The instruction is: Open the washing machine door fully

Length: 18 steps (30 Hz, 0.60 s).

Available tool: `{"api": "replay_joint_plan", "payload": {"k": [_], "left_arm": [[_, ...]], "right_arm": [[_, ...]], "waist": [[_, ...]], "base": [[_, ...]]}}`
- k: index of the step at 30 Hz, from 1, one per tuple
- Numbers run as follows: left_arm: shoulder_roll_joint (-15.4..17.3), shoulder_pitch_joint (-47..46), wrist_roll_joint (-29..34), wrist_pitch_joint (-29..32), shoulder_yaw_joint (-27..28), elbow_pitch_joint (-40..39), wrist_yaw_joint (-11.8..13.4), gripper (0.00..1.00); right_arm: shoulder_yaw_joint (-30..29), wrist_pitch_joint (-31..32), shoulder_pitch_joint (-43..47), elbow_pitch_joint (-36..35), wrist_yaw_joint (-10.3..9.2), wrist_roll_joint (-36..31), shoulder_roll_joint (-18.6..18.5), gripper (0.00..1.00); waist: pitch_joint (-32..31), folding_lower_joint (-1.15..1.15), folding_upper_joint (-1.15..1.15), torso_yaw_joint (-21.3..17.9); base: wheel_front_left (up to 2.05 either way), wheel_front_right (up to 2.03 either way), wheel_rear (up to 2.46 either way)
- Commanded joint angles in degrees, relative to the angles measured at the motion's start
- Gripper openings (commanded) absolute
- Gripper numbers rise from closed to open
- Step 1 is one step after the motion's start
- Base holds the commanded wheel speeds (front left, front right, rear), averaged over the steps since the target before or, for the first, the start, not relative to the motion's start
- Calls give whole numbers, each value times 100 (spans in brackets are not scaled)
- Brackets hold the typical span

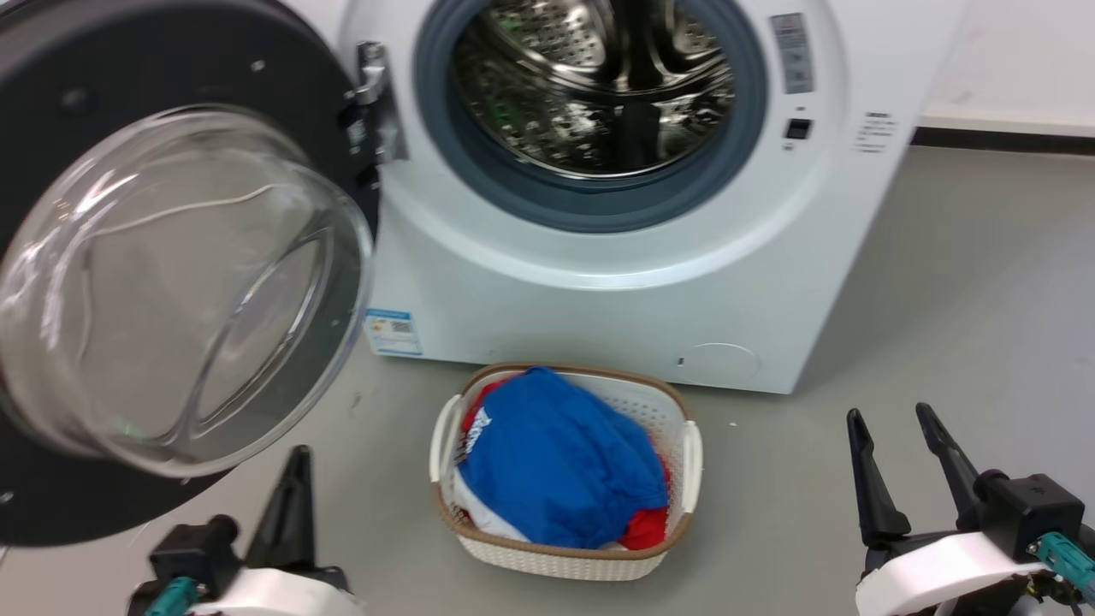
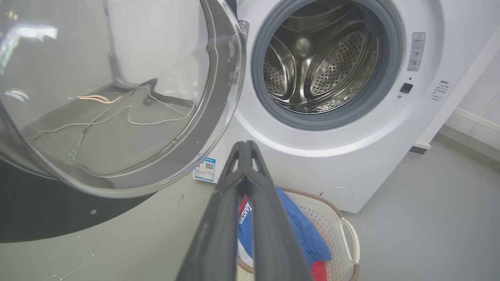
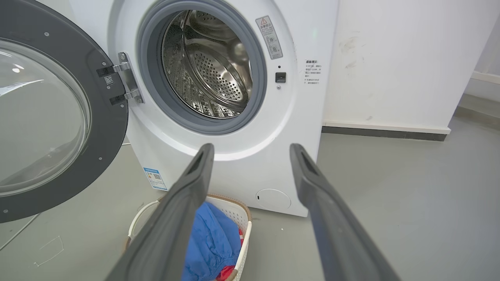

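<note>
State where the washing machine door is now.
The washing machine door stands swung open on the head view's left, hinged beside the drum opening, above the left gripper.

three views facing one drum [image 1: 599,85]

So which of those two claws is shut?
The left claw: its two dark fingers are pressed flat together. The right claw is spread wide, with a clear gap between its tips.

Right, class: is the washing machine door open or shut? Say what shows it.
Open. The washing machine door stands swung out on its hinge, the steel drum exposed.
</note>
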Motion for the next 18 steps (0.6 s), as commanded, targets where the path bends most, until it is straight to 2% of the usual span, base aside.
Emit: {"api": "replay_joint_plan", "payload": {"k": [1,2,12,18], "left_arm": [[-40,-1,6,33,-97,13,-31,82],[-45,-19,27,44,-157,27,-37,100],[-16,-162,182,-68,-382,158,17,100],[-50,-165,203,-155,-377,238,146,100]], "right_arm": [[12,-45,38,43,-1,39,14,100],[25,-44,22,62,-1,31,15,100],[95,-101,-43,229,-1,-36,16,100],[137,-132,48,270,-1,-38,15,100]], "waist": [[-73,0,0,-232],[-81,0,0,-305],[-121,0,0,-1019],[-146,0,0,-1282]], "base": [[0,0,0],[0,0,0],[0,0,0],[0,0,0]]}}
